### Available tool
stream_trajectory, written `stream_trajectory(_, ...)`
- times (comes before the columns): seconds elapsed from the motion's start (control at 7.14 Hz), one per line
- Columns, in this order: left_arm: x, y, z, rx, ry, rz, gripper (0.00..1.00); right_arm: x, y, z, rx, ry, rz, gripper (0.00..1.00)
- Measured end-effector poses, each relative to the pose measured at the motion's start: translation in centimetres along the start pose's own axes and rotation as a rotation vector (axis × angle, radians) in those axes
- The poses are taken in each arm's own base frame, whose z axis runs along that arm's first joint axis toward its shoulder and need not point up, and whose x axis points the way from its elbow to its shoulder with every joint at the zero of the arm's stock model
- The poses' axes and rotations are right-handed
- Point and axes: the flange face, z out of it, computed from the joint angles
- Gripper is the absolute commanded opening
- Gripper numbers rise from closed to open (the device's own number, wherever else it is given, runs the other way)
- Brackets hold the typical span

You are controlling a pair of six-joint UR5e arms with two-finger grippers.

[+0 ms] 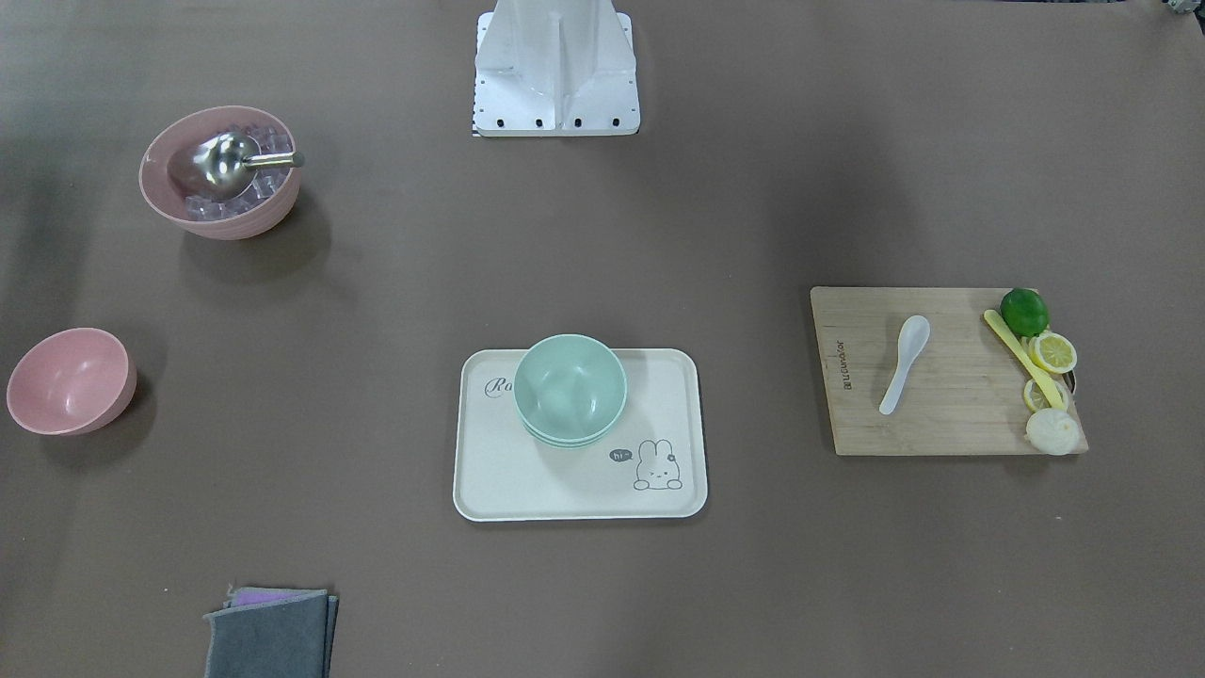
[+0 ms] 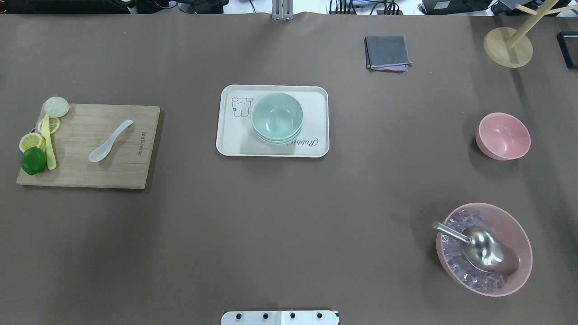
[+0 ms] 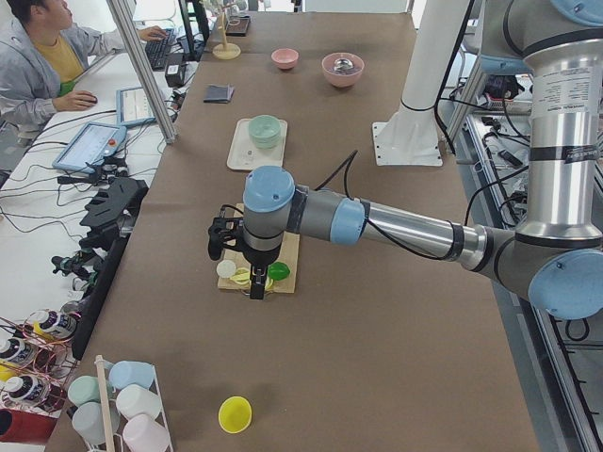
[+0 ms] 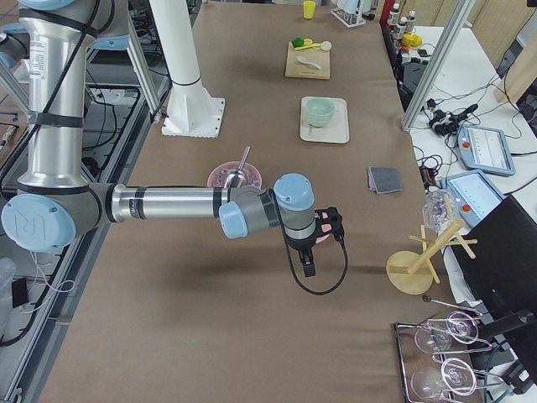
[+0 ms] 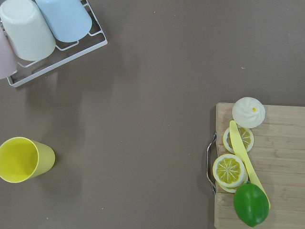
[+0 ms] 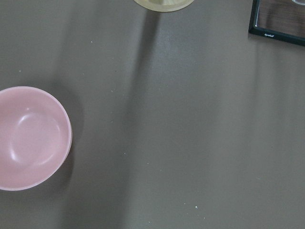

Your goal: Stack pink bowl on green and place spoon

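Notably, pink bowl point(image 2: 502, 136) sat on counter point(image 2: 289, 216) well right of tray point(image 2: 230, 140); green bowls point(image 2: 277, 115) nested on tray; spoon point(image 2: 110, 141) lay left of it, on board point(image 2: 113, 171). For left gripper point(image 3: 254, 285) and right gripper point(image 4: 308, 267), fingers' state could not be told. Risk: off-centre release would tilt pink bowl.

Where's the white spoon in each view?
Front-facing: spoon right of centre, on cutting board.
Overhead: left side.
Exterior left: not visible; left arm covers the board.
Exterior right: top, far end.
Left wrist: not in it.
Right wrist: not in it.
Landmark: the cutting board.
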Motion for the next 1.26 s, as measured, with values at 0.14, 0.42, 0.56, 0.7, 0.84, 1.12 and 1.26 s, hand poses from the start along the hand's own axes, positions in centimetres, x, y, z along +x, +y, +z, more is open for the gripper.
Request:
stream_trajectory(0.14, 0.1, 0.1, 0.0, -0.002, 0.006, 0.001, 0.98, -0.1, -0.1, 0.0, 0.001, 0.001, -0.001, 1.0)
stream_trajectory(0.42, 0.3, 0.2, -0.1, -0.001, 0.011, 0.007, 0.98, -0.2, -0.3, -0.1, 0.006, 0.0, 0.001, 1.0)
stream_trajectory(0.56, 0.3, 0.3, 0.0, -0.002, 0.012, 0.007, 0.98, -0.3, -0.4, -0.1, 0.017, -0.001, -0.01, 1.0)
stream_trajectory(0.7, 0.2, 0.5, 0.1, -0.005, 0.012, 0.005, 0.98, -0.5, -0.4, 0.1, 0.021, -0.004, -0.02, 1.0)
stream_trajectory(0.84, -0.1, 0.9, 0.4, -0.009, 0.012, 0.001, 0.98, -0.9, -0.3, 0.5, 0.017, -0.008, -0.029, 1.0)
stream_trajectory(1.12, -0.2, 1.2, 0.6, -0.009, 0.014, 0.003, 0.98, -1.7, -0.3, 1.3, 0.001, -0.019, -0.045, 1.0)
stream_trajectory(1.26, -0.2, 1.4, 0.7, -0.011, 0.026, 0.003, 0.98, -1.9, -0.3, 1.4, -0.004, -0.033, -0.049, 1.0)
